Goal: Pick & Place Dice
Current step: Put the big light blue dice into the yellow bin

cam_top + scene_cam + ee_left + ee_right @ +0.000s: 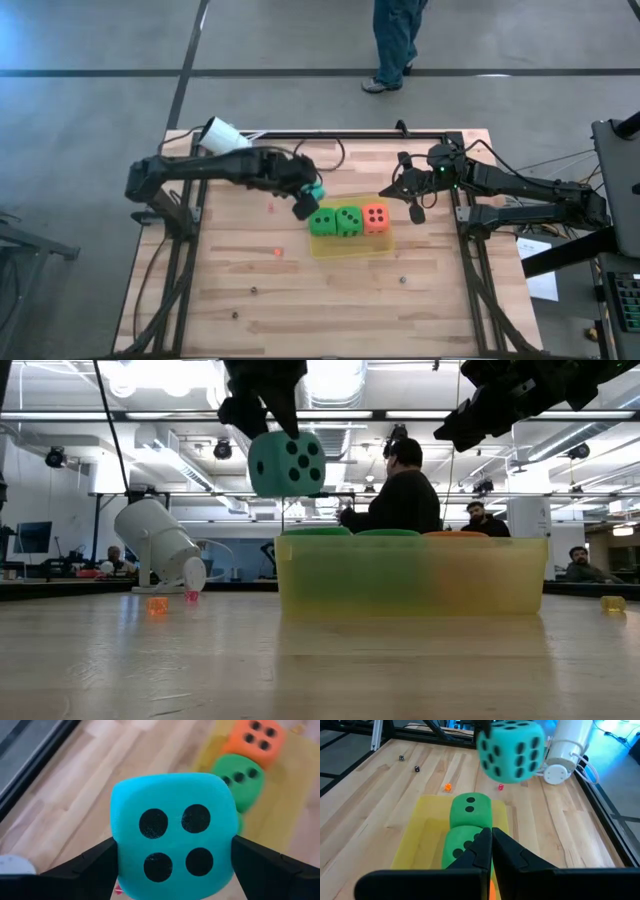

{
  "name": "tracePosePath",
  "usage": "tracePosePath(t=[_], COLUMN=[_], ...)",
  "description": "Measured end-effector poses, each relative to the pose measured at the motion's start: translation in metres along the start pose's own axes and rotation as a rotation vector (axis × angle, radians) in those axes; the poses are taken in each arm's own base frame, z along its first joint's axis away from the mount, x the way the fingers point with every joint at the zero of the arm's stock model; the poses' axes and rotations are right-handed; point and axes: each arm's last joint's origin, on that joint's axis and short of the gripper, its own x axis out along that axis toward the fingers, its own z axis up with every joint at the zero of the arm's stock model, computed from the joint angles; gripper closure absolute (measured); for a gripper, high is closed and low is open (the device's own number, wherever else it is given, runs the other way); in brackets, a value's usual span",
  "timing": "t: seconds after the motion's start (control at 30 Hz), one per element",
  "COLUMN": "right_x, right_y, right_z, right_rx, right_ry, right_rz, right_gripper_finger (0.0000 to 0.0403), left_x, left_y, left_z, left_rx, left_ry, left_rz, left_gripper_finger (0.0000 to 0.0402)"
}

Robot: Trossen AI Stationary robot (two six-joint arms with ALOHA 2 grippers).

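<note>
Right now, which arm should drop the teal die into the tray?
Left. The left gripper already grips the teal die in the air, just outside the yellow tray at its end beside the green dice. The right gripper is shut, empty, beyond the orange die.

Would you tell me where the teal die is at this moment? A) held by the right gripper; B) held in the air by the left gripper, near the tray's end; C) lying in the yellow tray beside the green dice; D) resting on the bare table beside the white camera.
B: the left gripper is shut on the teal die, which hangs clear above the table by the yellow tray.
</note>
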Motion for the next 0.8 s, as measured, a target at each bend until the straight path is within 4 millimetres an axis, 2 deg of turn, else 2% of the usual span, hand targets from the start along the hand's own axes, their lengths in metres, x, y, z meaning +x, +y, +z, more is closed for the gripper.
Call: tracePosePath(t=[0.17,0.43,0.6,0.8], right_x=[0.0,0.0,0.0,0.0], right_y=[0.0,0.0,0.0,0.0], right_z=[0.0,0.0,0.0,0.0], right_rx=[0.0,0.0,0.0,0.0], right_ry=[0.0,0.0,0.0,0.0], right_rz=[0.0,0.0,0.0,0.0], right_gripper_finger=[0.0394,0.0394,0.0394,0.0394], left_x=[-0.004,0.002,0.014,0.034], left_y=[-0.027,-0.069,-0.088,-0.102], left_z=[-0.011,-0.022,-0.027,-0.031], left_rx=[0.072,0.149,0.181,0.207], left_ry=[-0.007,-0.047,-0.04,0.008], left_rz=[-0.045,-0.145,-0.191,-0.223], left_gripper_finger=[0.0065,0.0066,0.0066,0.0065])
